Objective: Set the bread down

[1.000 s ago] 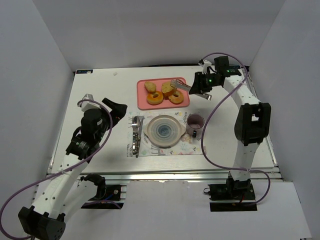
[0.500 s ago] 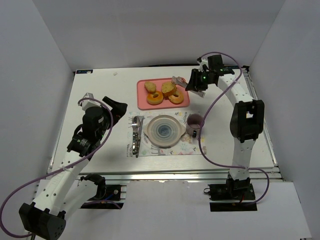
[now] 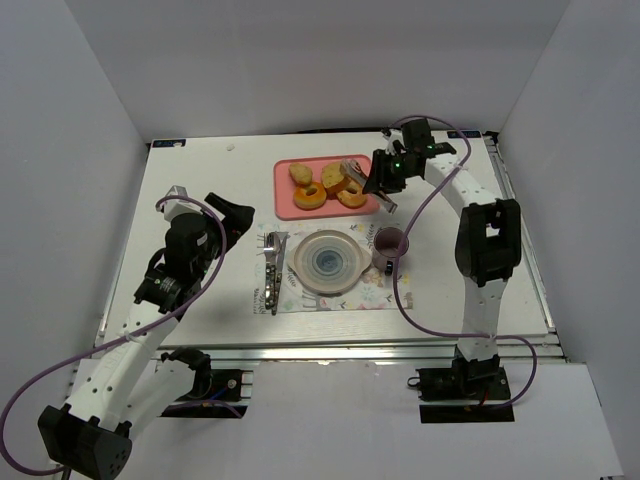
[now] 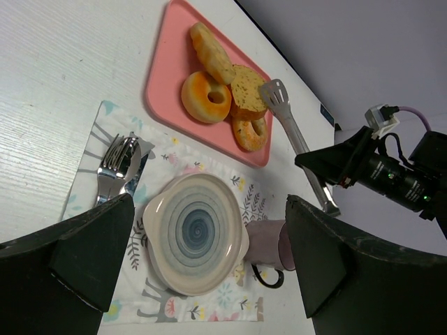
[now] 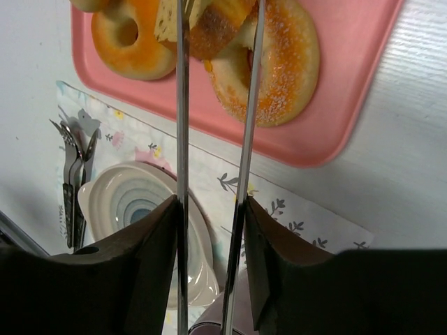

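Tongs (image 4: 295, 132) shifted left, roll (image 4: 244, 85) (tilted) between tips

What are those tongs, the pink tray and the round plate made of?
The tongs look like steel: silvery, shiny, with bright reflections along the arms. The tray seems plastic: even matte pink with a moulded raised rim. The plate looks like glazed ceramic, softly glossy with blue-grey rings, though it could be melamine.

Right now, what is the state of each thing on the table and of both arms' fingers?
Left fingers: open, holding nothing.
Right fingers: shut on the tongs.
Tongs: tips around a roll on the tray.
Bread: all four pieces on the tray.
Plate: empty.
Mug: upright.
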